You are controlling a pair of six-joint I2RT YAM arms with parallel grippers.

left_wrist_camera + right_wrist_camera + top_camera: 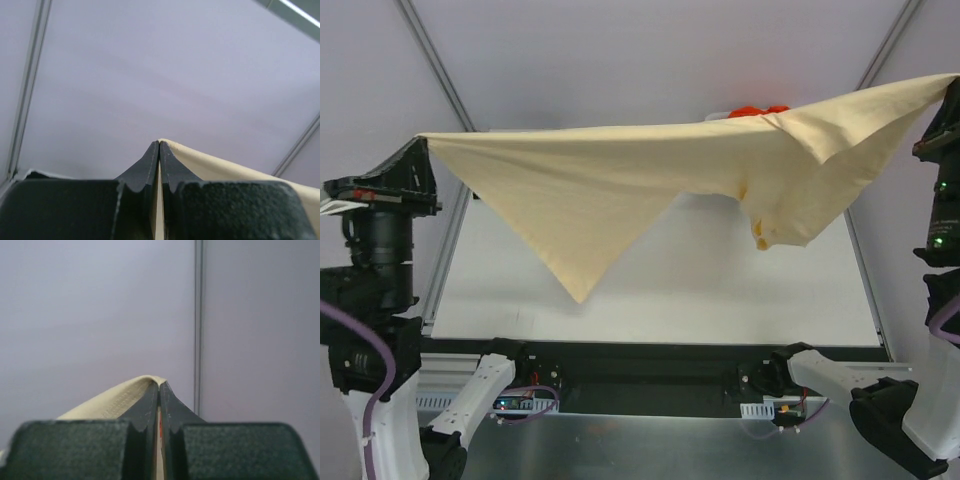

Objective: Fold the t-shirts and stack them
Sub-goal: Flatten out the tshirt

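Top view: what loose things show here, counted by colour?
Cream-yellow shirt: 1
Orange-red thing, mostly hidden behind the shirt: 1
Total: 2

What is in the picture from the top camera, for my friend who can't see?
A cream-yellow t-shirt is stretched wide in the air above a white table, the left gripper pinching one end and the right gripper the other. Its lower edge hangs down in a point, and something red-orange peeks over its top edge.
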